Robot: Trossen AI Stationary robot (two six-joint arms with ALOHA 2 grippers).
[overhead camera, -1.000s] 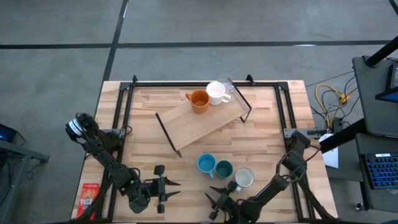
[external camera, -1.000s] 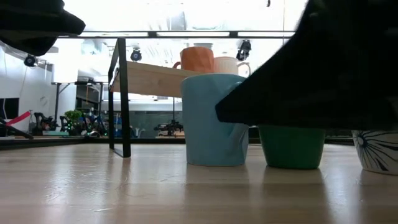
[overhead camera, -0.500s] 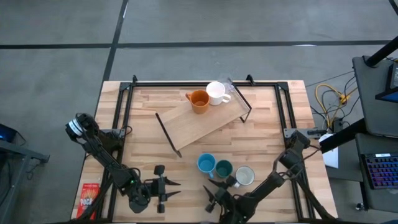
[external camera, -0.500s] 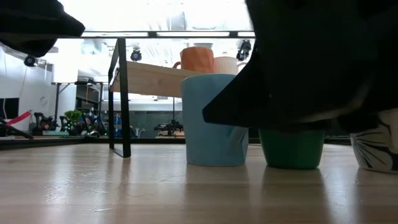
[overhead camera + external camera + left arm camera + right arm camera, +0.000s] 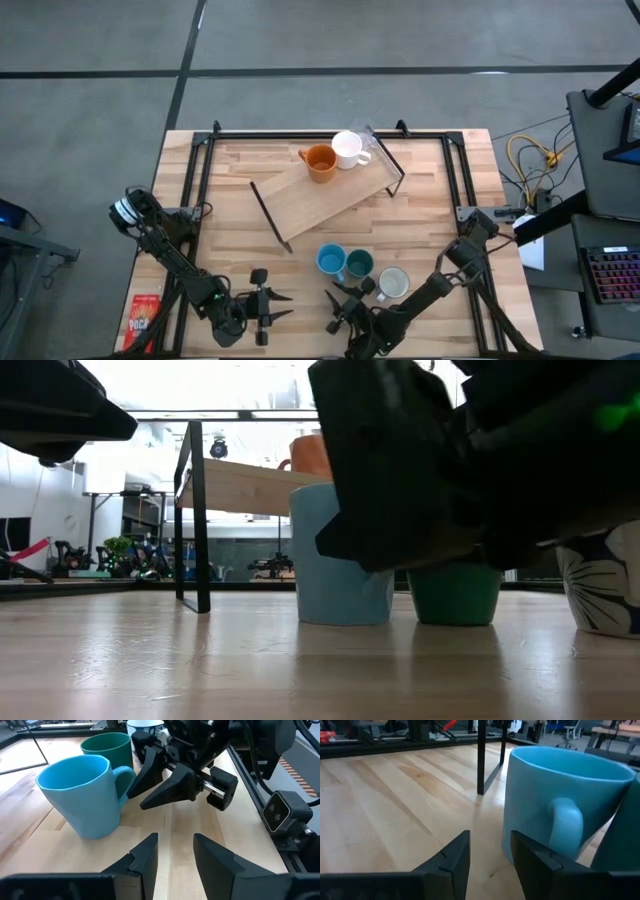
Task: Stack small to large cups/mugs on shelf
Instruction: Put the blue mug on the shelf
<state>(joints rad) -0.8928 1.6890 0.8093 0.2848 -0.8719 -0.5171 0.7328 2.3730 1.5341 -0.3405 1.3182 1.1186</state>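
Right hand (image 5: 345, 305), fingers parted and seemingly empty, sits just beside the light blue mug (image 5: 331, 263); left hand (image 5: 272, 306) waits, slightly parted.

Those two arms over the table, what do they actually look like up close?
Both are dark, nearly black, jointed arms. Each ends in a gripper, the left gripper and the right gripper, with two flat, wedge-shaped black fingers tapering to blunt tips. A silver rod shows on the right gripper's body.

An orange mug (image 5: 320, 161) and a white mug (image 5: 347, 149) are set upright, touching, on the light-wood shelf (image 5: 325, 196). Light blue (image 5: 331, 263), teal (image 5: 358, 267) and grey-white (image 5: 392, 284) mugs are lined up on the desk.
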